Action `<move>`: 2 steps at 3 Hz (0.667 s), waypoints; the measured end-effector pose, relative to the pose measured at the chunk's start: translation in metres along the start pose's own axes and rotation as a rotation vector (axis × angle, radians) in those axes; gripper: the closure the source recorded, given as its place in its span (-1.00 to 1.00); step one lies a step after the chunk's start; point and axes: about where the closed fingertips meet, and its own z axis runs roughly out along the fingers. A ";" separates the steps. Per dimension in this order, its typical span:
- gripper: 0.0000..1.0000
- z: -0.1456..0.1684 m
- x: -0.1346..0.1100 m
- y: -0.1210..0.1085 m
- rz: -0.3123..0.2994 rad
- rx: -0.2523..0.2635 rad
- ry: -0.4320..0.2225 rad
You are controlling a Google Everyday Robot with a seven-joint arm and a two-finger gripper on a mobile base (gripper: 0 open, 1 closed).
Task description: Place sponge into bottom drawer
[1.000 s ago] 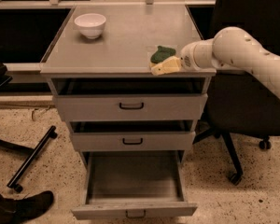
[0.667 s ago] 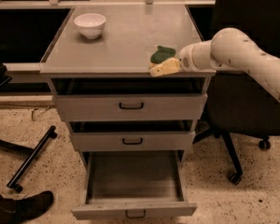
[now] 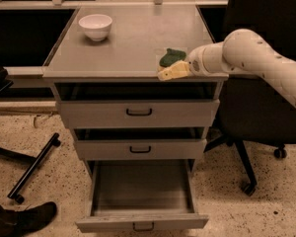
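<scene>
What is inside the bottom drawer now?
The bottom drawer stands open; its visible floor is bare. Its rear part is covered by the drawer above. The sponge lies on the cabinet top, beside the claw.

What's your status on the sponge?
Gripper at cabinet top's front edge, next to sponge. Sponge on top, not yet in drawer. Bottom drawer open, unobstructed.

White bowl [image 3: 95,26] on cabinet top [image 3: 138,46], black office chair [image 3: 251,112], speckled floor [image 3: 276,204]
</scene>
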 end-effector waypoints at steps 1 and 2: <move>-1.00 -0.005 -0.011 0.002 -0.028 0.011 -0.019; -1.00 -0.009 -0.018 0.004 -0.058 0.016 -0.027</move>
